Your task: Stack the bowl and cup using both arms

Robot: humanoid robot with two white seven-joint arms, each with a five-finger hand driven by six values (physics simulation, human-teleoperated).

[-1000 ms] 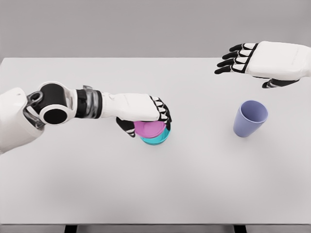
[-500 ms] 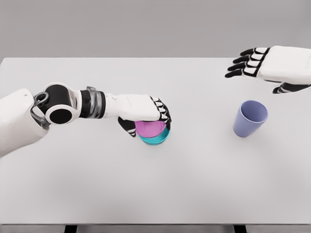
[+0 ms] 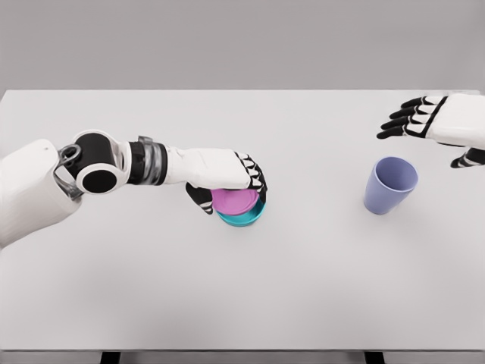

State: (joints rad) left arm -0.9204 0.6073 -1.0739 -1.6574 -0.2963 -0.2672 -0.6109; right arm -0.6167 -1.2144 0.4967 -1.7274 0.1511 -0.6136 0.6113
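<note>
From the head camera I see my left hand (image 3: 227, 180) reaching in over the middle of the white table (image 3: 151, 288); its fingers are curled down around a pink bowl (image 3: 234, 201), thumb on the near left side and the other fingertips wrapped over the far right rim, so I read it as clamped on that bowl; the pink bowl sits nested inside a teal bowl (image 3: 244, 218), of which only the lower right crescent shows beneath it; I cannot tell whether the pink bowl is fully seated or held slightly above the teal one; the teal bowl rests on the table surface, roughly at centre; off to the right, well apart from the bowls, a lavender cup (image 3: 389, 185) stands on the table, mouth up and leaning a little toward the right; my right hand (image 3: 443, 125) hangs above the far right edge of the table, partly cut by the frame, beyond and to the right of the cup and not touching it; its fingers are spread apart and extended toward the left, holding nothing; the left forearm stretches across from the lower left, wrist ring and elbow joint in plain view
</note>
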